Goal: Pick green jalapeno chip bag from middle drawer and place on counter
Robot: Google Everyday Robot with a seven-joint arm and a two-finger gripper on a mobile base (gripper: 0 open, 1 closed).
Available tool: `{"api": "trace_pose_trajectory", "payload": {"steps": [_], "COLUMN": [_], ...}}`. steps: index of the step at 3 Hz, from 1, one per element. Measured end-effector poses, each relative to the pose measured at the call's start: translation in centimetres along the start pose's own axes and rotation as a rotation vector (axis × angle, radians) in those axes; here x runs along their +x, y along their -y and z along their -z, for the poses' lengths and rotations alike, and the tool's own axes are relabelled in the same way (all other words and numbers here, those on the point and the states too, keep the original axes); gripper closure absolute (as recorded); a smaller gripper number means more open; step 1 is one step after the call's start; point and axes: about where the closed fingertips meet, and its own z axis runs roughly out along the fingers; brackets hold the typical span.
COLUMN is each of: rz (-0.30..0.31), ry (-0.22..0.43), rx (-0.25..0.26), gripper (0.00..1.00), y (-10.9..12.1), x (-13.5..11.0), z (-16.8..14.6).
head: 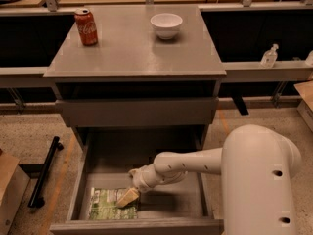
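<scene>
The green jalapeno chip bag [108, 203] lies flat on the floor of the open middle drawer [171, 202], at its front left. My gripper [128, 198] reaches down into the drawer from the right and sits over the bag's right end, touching or just above it. My white arm [195, 163] stretches across the drawer, and its big elbow fills the lower right. The grey counter [132, 53] is the cabinet's top slab, above and behind the drawer.
A red cola can [86, 27] and a white bowl [166, 25] stand at the back of the counter. The drawer above [132, 112] juts out slightly. A black bar [44, 173] and a cardboard box [9, 192] lie on the floor at left.
</scene>
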Motion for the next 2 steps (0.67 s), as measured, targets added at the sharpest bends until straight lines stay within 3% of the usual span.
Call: {"api": "trace_pose_trajectory", "payload": {"steps": [2], "rz": [-0.045], "ry": [0.018], "rx": [0.034], "gripper": [0.65], "y": [-0.58], "x": [-0.44], "z": [1.21]}}
